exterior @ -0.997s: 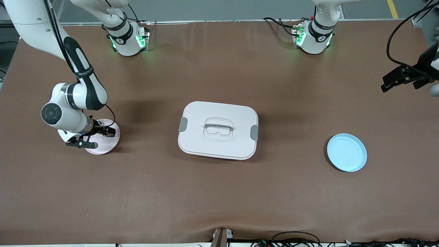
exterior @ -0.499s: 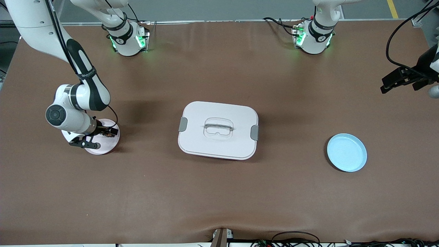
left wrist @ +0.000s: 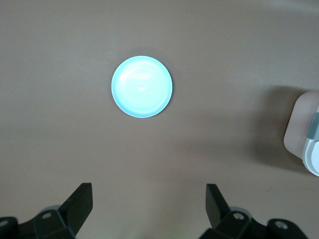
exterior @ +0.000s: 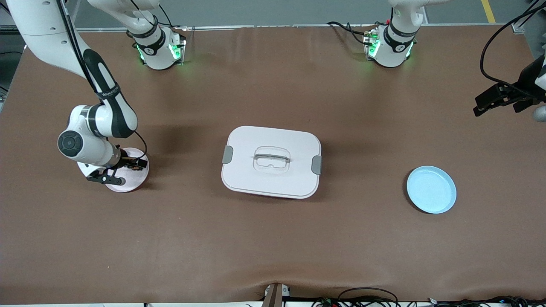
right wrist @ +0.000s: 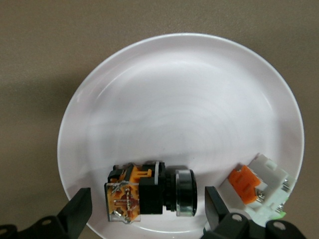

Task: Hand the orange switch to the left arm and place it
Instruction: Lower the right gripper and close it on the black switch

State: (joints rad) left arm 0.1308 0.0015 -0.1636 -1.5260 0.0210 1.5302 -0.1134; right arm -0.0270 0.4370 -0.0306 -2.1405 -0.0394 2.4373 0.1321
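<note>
The orange switch (right wrist: 149, 191), a black block with an orange end and a silver ring, lies on a pale pink plate (exterior: 134, 181) at the right arm's end of the table. My right gripper (exterior: 121, 170) is low over that plate and open. In the right wrist view its fingers (right wrist: 79, 211) stand on either side of the switch, apart from it. The white box (exterior: 271, 161) with grey latches sits mid-table. My left gripper (exterior: 499, 100) waits open and empty in the air at the left arm's end of the table, shown open in its own wrist view (left wrist: 148, 199).
A small white part with a red-orange end (right wrist: 259, 186) lies on the same plate (right wrist: 179, 99) beside the switch. A light blue plate (exterior: 431, 189) lies bare at the left arm's end; it also shows in the left wrist view (left wrist: 142, 86), with a corner of the box (left wrist: 305, 134).
My right arm's wrist has shifted a little toward the box over the pink plate, with the gripper still open. The left arm has barely moved.
</note>
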